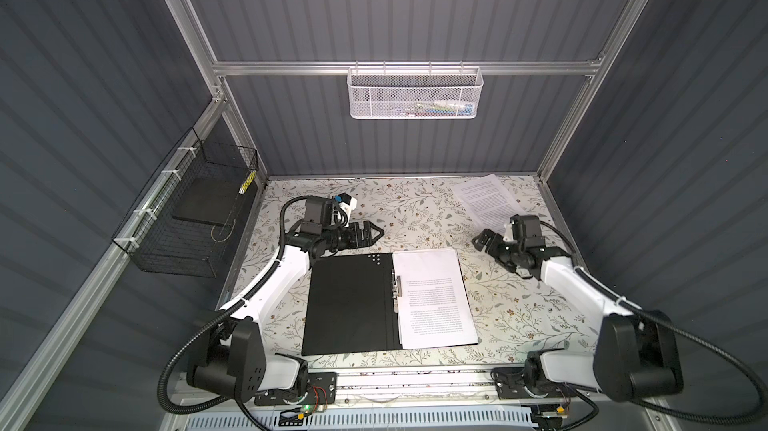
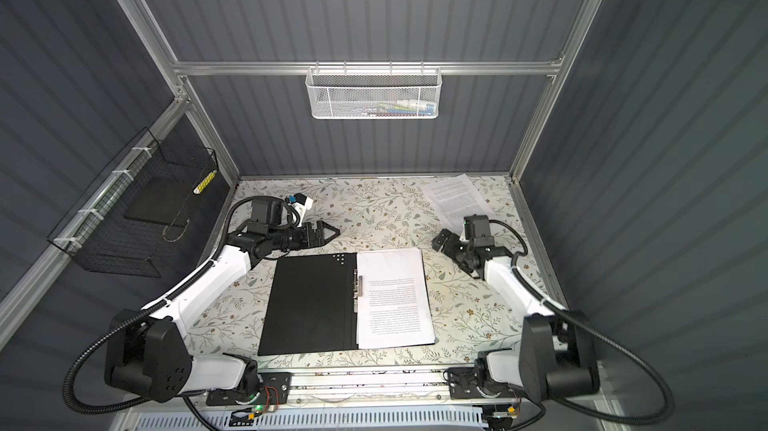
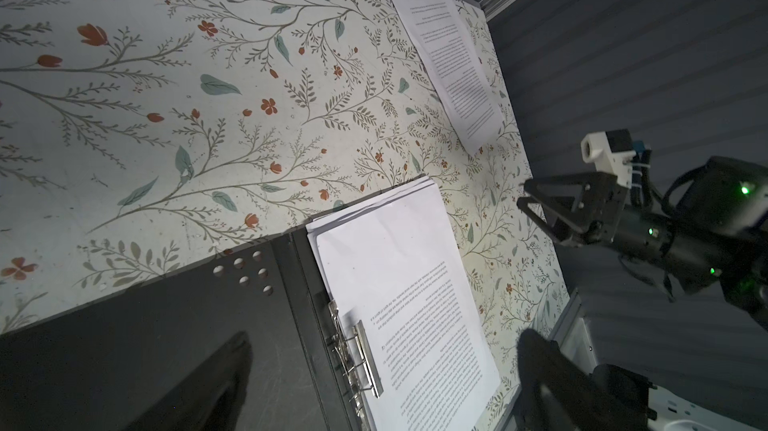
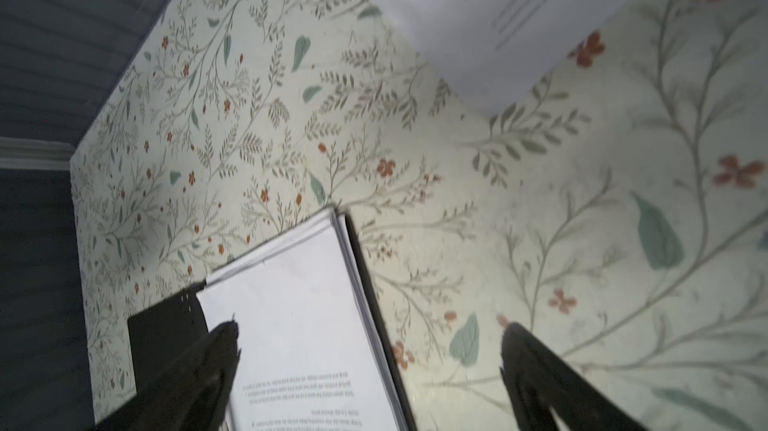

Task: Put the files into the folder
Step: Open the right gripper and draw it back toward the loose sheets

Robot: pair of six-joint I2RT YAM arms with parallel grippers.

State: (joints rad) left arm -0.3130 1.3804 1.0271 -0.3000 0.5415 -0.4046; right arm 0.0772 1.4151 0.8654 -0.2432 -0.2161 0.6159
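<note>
Altogether: one folder, one spine clip, two groups of paper, two grippers, two wall baskets.

Folder: a flat rectangular folder lies open with its black inside up, at the lower centre of both top views, on the floral-print table.

Marks: six small round marks sit near the folder's upper edge, beside the fold.

Spine clip: one silver metal clip runs along the fold, at the left edge of the paper.

Stack: a stack of white printed sheets covers the folder's right half. Its upper edges are slightly fanned and at least three show in the left wrist view; the full number cannot be told.

Loose sheet: a white printed sheet lies tilted in the table's upper right corner, well apart from the folder. Whether it is one sheet or two overlapping cannot be told.

Left gripper: the black left gripper has its jaws spread wide and empty, just above the folder's upper edge, near the six marks.

Right gripper: the black right gripper has its jaws spread wide and empty, between the loose sheet and the stack.

Baskets: one white mesh basket hangs at upper centre, and one black wire basket hangs at mid left.
</note>
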